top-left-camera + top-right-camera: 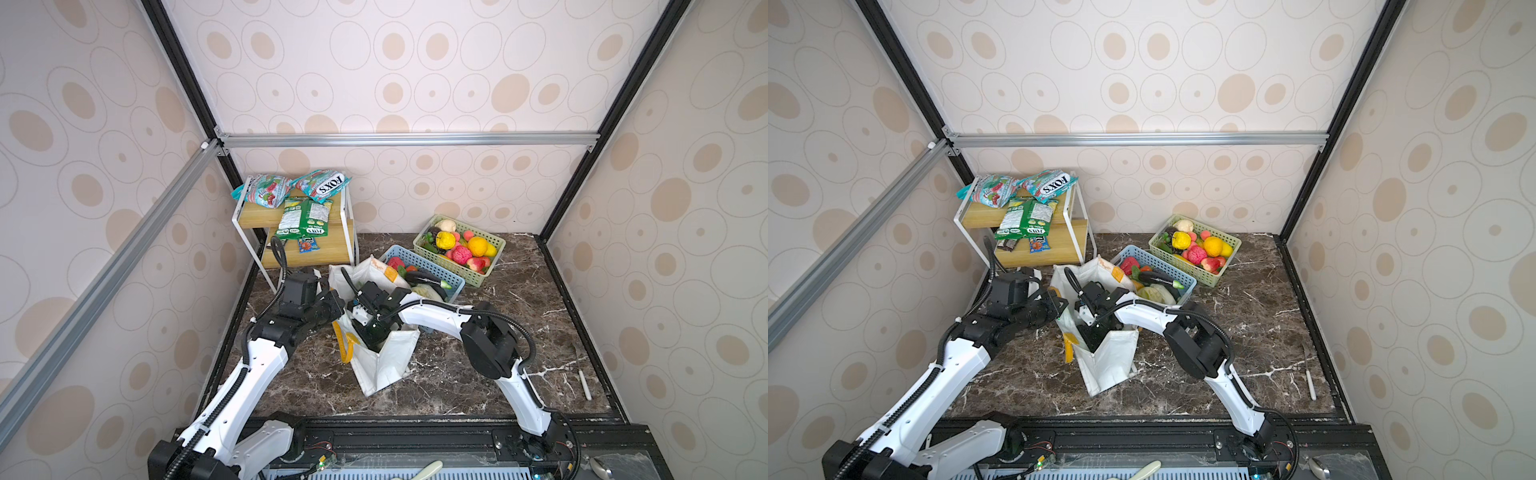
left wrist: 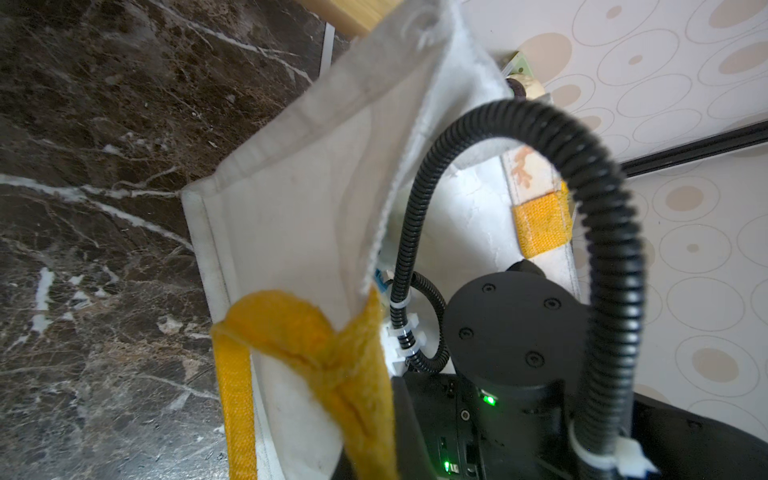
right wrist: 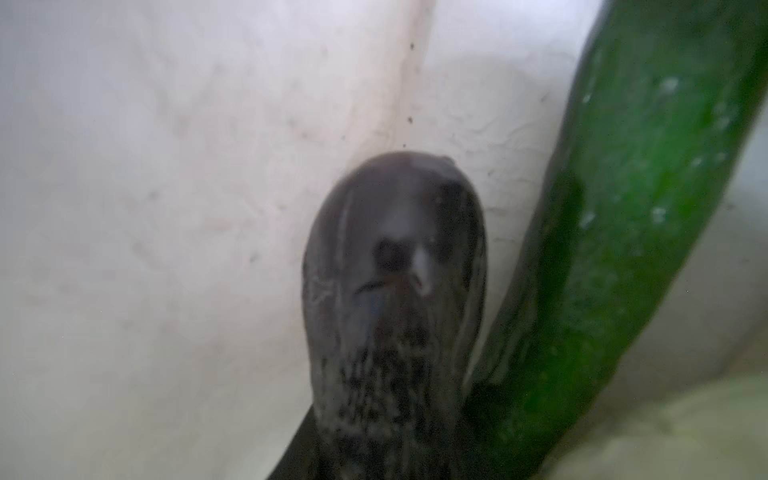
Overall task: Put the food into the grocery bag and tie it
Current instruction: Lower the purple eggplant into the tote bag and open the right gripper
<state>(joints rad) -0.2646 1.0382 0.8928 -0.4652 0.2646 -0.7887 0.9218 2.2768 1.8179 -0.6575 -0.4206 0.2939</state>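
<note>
Left gripper (image 1: 334, 305): clamped on grocery bag (image 1: 386, 361) rim
Right gripper (image 1: 371, 322): inside bag, releasing dark eggplant (image 3: 395, 291)
Cucumber (image 3: 623, 249): green, just beside eggplant

The white boxy tote bag (image 1: 386, 365) is matt cloth, its yellow-orange loop handles (image 2: 237, 395) coarse woven webbing — the dark veined tabletop (image 1: 436, 382) looks like smooth polished stone. The green slotted basket (image 1: 495, 259) and blue slotted basket (image 1: 432, 265) are plastic; the far-left shelf boards (image 1: 324, 253) are pale wood, the printed snack packets (image 1: 266, 193) glossy foil.

Overhead pair; wrists at grocery bag (image 1: 386, 365)
</note>
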